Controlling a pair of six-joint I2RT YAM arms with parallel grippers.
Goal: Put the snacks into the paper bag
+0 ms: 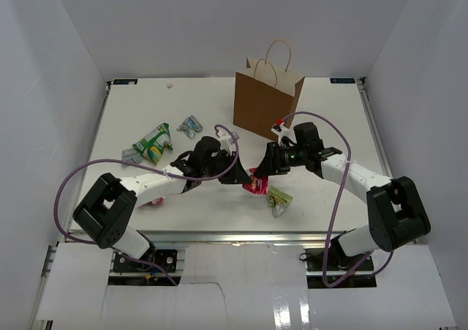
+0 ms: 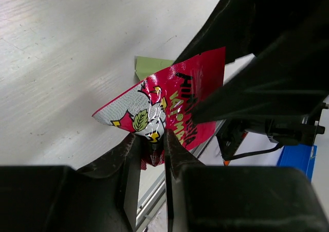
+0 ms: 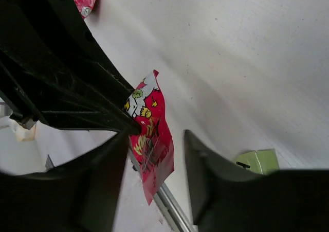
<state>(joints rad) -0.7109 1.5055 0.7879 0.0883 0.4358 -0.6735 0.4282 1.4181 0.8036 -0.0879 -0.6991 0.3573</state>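
Nearest, by the near edge of the table (image 1: 333, 129), a pink packet (image 1: 151, 201) lies partly under the left forearm. A yellow-green packet (image 1: 279, 198) lies close to the middle of that edge. Just beyond it, the red packet (image 2: 169, 111) hangs between the two arms, seemingly clear of the table. The left jaws are pinched tight on its lower crimped edge. The right jaws stand wide apart on either side of it and seem not to touch it.

I judge the packet to be very light: thin, slick foil that crumples and swings from a single pinch, with contents that may crush. The flat sealed edge opposite the left jaws looks the best hold, taken well onto the foil, not the puffed middle or a bare corner.

Farther off, toward the left edge, lie a green-and-yellow packet (image 1: 155, 140), a silver packet (image 1: 131, 154) touching it, and a silver-grey packet (image 1: 190, 126) a little apart. The paper bag (image 1: 265, 103) stands upright near the far edge, right of the middle, well apart from the red packet.

Counted: six packets in plain sight, though the left cluster may hide another. There is one bag with two handles, and its inside is not visible.
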